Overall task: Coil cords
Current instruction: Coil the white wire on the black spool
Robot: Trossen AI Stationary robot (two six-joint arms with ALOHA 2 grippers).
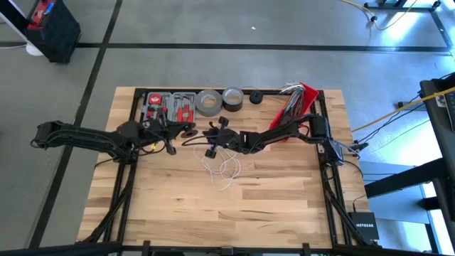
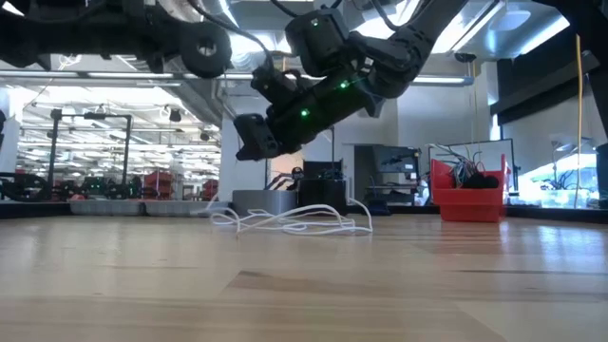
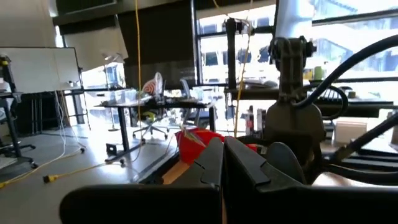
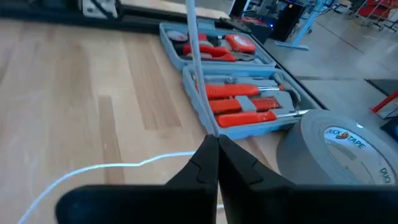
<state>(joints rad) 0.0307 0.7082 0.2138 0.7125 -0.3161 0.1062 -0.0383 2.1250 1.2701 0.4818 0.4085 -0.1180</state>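
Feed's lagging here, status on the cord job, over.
Right gripper shut on cord, above mid-table. Left gripper shut on cord too, raised beside it. Rest of cord loose, uncoiled on table. Tool case and tape roll close by.

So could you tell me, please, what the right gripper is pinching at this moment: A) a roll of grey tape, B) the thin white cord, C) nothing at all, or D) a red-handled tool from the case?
B: in the right wrist view the right gripper has its fingers closed together on the white cord, which runs up taut from the fingertips, while the grey tape roll and tool case lie untouched on the table.
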